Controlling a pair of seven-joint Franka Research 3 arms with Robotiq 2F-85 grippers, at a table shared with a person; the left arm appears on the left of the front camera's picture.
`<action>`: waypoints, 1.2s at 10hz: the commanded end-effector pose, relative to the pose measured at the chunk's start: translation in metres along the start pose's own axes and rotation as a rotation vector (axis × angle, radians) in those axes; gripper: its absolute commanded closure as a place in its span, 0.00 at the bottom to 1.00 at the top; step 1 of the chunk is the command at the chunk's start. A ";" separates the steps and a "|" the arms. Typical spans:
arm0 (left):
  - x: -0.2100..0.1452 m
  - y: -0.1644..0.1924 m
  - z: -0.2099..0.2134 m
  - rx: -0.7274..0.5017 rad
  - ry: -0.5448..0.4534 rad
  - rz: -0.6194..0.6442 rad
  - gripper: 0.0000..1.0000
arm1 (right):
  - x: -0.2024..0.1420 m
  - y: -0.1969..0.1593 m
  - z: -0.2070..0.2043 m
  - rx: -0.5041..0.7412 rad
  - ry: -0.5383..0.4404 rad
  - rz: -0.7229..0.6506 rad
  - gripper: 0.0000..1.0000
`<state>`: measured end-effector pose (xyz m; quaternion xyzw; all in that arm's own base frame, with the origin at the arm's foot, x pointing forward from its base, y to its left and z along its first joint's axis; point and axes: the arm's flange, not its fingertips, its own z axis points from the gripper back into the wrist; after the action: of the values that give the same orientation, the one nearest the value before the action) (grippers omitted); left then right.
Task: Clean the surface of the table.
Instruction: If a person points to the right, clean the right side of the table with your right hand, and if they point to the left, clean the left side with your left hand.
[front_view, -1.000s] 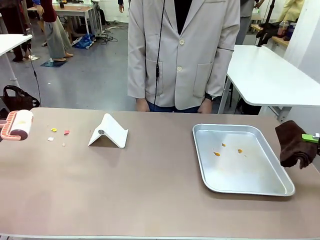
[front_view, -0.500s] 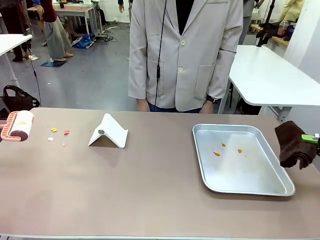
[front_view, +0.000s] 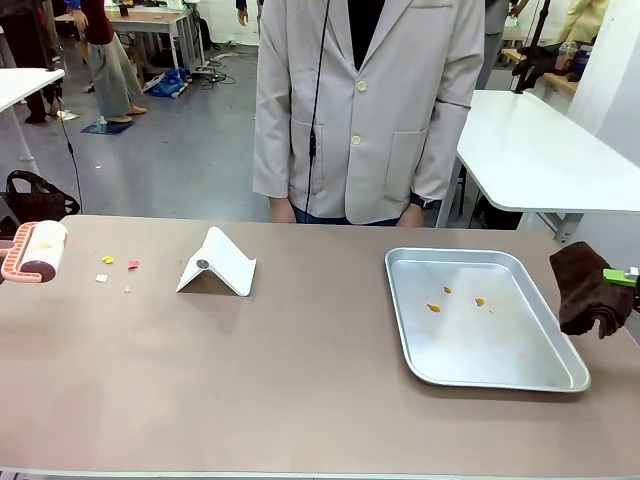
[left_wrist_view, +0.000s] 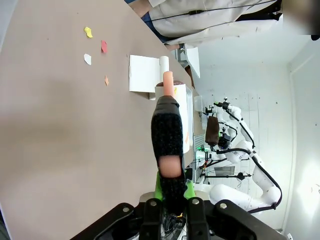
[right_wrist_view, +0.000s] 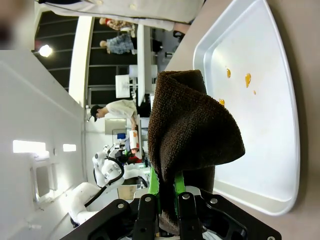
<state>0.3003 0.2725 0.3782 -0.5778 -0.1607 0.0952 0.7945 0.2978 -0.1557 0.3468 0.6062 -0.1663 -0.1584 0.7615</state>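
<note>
The brownish table (front_view: 300, 390) spans the front view, its long axis running left to right. At its left end the left fingers (left_wrist_view: 158, 192) pinch a lint roller (front_view: 40, 248) near paper scraps (front_view: 107, 260). At the right end the right fingers (right_wrist_view: 152, 187) clamp a brown cloth (front_view: 585, 290) beside a metal tray (front_view: 450, 251).

Left and right jaws tightly closed

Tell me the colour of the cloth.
The cloth is dark brown, clearest in the right wrist view.

The right hand (right_wrist_view: 163, 197) pinches a dark brown cloth (right_wrist_view: 192, 135) — silver tray (right_wrist_view: 265, 150) beside it, orange specks (right_wrist_view: 247, 77) inside.
</note>
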 end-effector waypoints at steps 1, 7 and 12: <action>-0.003 -0.002 0.003 -0.012 0.012 -0.018 0.99 | 0.000 0.003 0.002 0.002 -0.005 -0.005 1.00; -0.003 -0.002 0.003 -0.012 0.012 -0.018 0.99 | 0.000 0.003 0.002 0.002 -0.005 -0.005 1.00; -0.003 -0.002 0.003 -0.012 0.012 -0.018 0.99 | 0.000 0.003 0.002 0.002 -0.005 -0.005 1.00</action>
<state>0.3003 0.2725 0.3782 -0.5778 -0.1607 0.0951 0.7945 0.2978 -0.1557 0.3468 0.6061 -0.1663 -0.1584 0.7615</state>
